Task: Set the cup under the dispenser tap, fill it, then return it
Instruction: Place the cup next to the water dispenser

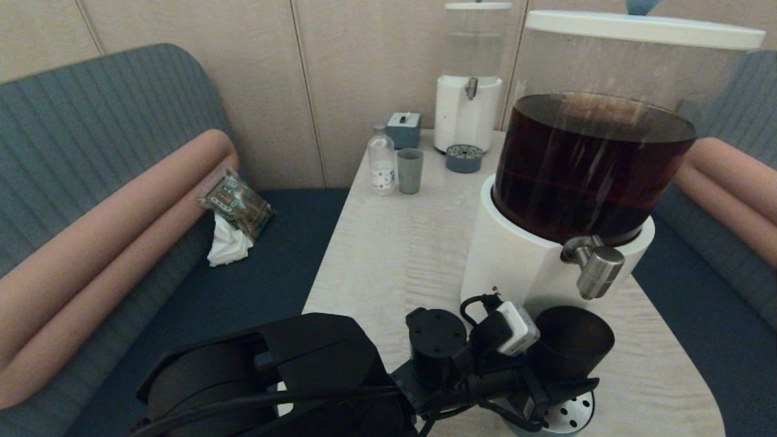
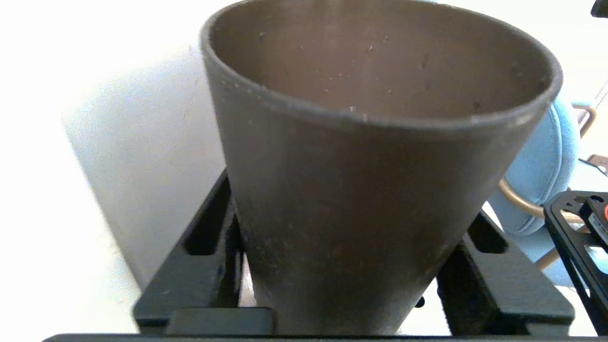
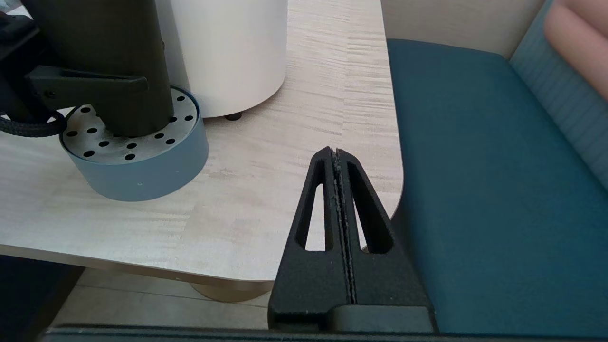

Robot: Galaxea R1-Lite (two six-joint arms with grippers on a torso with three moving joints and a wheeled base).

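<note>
The matte black cup (image 1: 570, 343) stands on the round perforated drip tray (image 1: 573, 419), directly below the brushed-steel dispenser tap (image 1: 598, 267) of the large dispenser (image 1: 583, 164) of dark brown liquid. My left gripper (image 1: 561, 371) is shut on the cup, one finger on each side of its lower wall. The left wrist view is filled by the cup (image 2: 370, 190) between the black fingers (image 2: 204, 247); no liquid shows in the visible part of its interior. Nothing runs from the tap. My right gripper (image 3: 335, 153) hangs shut and empty over the table's near right corner, beside the tray (image 3: 142, 161) and cup (image 3: 118, 47).
At the table's far end stand a slimmer clear-liquid dispenser (image 1: 470, 91), its small drip tray (image 1: 464, 159), a grey-green tumbler (image 1: 410, 171), a small bottle (image 1: 382, 161) and a grey box (image 1: 403, 129). A snack packet (image 1: 237, 203) lies on the left bench. Blue bench seats flank the table.
</note>
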